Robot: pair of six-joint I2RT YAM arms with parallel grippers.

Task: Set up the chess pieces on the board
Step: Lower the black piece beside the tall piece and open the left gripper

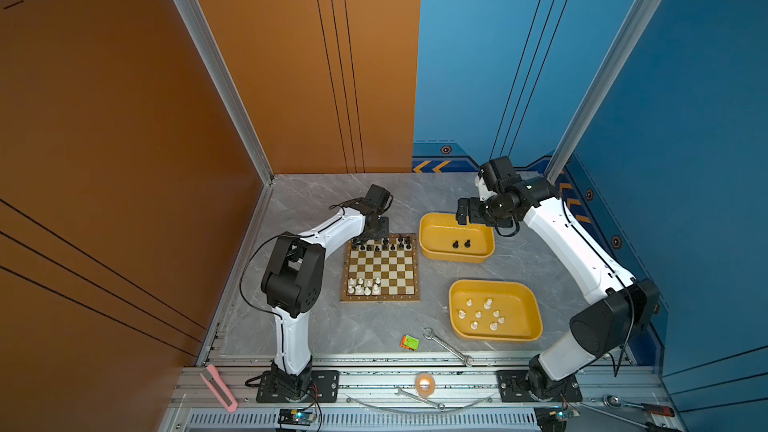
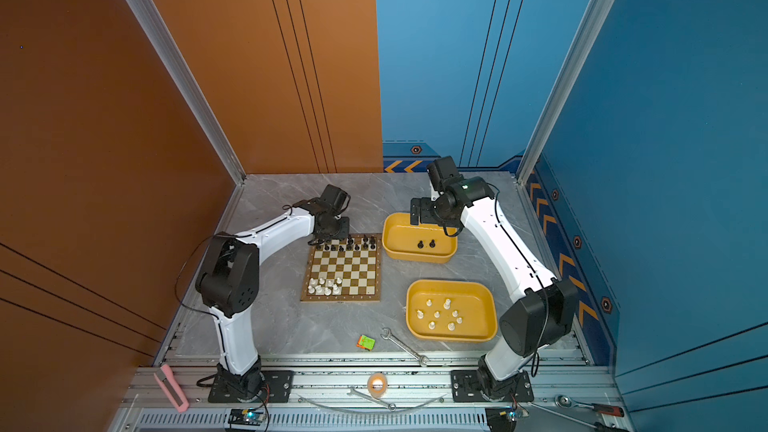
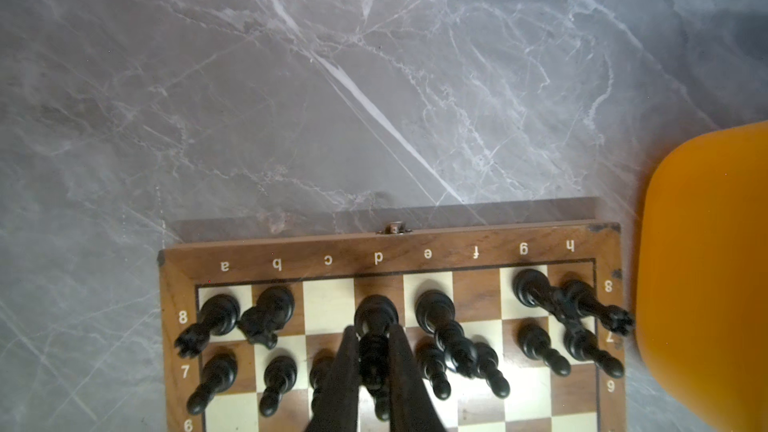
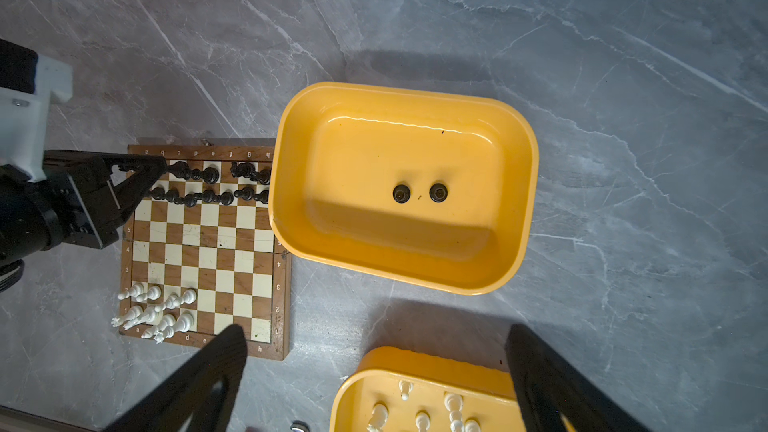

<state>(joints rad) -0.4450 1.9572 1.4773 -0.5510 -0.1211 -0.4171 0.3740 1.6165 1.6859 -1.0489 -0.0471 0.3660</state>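
Pinching a light, glossy, tippable black piece (image 3: 376, 314) on the board (image 3: 353, 260), d-file: left fingers (image 3: 343, 371) narrow, probably mid-stem; right fingers (image 4: 199, 376) wide.

Top views: high above the arm bases, pitched down and forward, far off. Both take in the whole table (image 1: 332, 326) and the board (image 1: 382, 270).

Left wrist: very near, looking down along the left gripper (image 3: 372, 328), its fingers pinching a black piece (image 3: 376, 313). The board's lettered edge lies just ahead of the tips.

Right wrist: higher up, looking down past the wide-spread right gripper (image 4: 376, 329) onto the tray (image 4: 365, 151) ahead of it.

Both wrist views share the board's black rows.
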